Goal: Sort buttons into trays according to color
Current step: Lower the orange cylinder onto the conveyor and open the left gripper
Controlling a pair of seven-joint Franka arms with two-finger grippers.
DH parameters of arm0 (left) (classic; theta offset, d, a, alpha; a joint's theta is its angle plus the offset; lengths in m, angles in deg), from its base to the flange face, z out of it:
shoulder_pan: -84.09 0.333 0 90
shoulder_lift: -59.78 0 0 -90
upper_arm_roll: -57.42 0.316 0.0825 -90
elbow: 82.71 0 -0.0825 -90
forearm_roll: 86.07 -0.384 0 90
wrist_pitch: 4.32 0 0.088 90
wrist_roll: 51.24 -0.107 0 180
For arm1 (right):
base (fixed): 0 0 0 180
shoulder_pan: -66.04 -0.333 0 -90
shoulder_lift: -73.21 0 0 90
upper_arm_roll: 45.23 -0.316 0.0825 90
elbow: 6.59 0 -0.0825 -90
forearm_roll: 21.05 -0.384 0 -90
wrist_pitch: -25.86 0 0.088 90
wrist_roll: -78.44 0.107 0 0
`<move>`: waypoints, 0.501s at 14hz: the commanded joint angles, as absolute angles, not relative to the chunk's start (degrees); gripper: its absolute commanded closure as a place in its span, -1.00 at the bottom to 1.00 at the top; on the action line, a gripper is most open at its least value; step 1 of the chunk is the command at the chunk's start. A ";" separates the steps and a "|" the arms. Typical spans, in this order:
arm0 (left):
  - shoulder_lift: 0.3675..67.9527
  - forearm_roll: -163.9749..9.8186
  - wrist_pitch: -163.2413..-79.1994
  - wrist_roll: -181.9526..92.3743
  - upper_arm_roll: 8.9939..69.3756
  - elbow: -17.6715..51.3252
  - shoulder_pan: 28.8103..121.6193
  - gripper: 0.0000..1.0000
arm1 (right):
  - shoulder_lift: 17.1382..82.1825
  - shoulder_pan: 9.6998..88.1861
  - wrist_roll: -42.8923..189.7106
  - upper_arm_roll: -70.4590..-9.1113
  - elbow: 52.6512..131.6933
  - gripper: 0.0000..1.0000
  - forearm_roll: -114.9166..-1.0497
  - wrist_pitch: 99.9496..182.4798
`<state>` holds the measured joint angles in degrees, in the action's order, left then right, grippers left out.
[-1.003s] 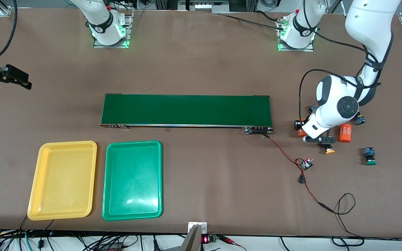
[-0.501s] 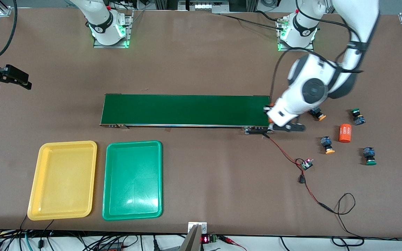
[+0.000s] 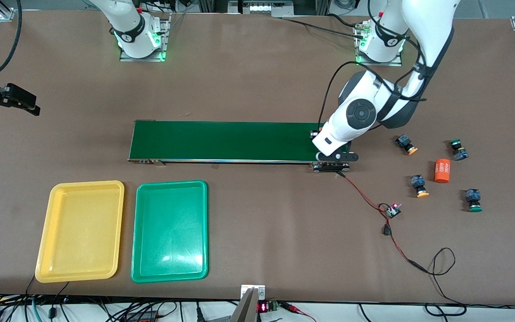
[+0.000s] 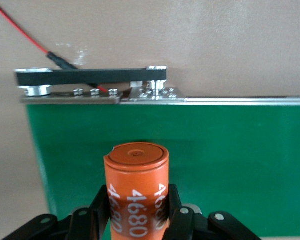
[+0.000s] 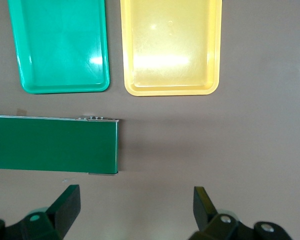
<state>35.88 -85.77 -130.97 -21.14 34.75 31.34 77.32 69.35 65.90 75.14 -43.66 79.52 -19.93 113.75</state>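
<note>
Four buttons lie on the table toward the left arm's end: two yellow-capped ones (image 3: pixel 406 144) (image 3: pixel 419 185) and two green-capped ones (image 3: pixel 457 149) (image 3: pixel 473 200). The yellow tray (image 3: pixel 81 230) (image 5: pixel 170 45) and the green tray (image 3: pixel 170 230) (image 5: pixel 62 45) lie side by side, both bare. My left gripper (image 3: pixel 335 156) (image 4: pixel 137 200) is shut on an orange cylinder (image 4: pixel 137 170) printed 4680, over the end of the dark green conveyor belt (image 3: pixel 239 141) (image 4: pixel 215 150). My right gripper (image 3: pixel 34 107) (image 5: pixel 135 195) waits open, off the belt's other end, holding nothing.
A second orange cylinder (image 3: pixel 442 171) lies among the buttons. A small circuit board (image 3: pixel 392 210) on red wires trails from the belt's motor bracket (image 3: pixel 329 167) (image 4: pixel 90 82) toward the table's front edge. The belt's end toward the right arm (image 5: pixel 50 145) shows in the right wrist view.
The left arm has swung from among the buttons to the belt's end, carrying the orange cylinder. The buttons it had covered now show. The right arm has not moved.
</note>
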 commanded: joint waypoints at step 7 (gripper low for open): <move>40.70 -86.16 -120.82 -19.25 34.66 23.67 77.15 -1.00 | 69.96 65.87 75.19 -43.74 79.99 -1.00 -20.17 114.89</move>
<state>37.47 -85.77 -128.24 -20.11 34.74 28.24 76.95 69.34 65.90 75.15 -43.66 79.53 -19.94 114.53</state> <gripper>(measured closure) 0.000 0.000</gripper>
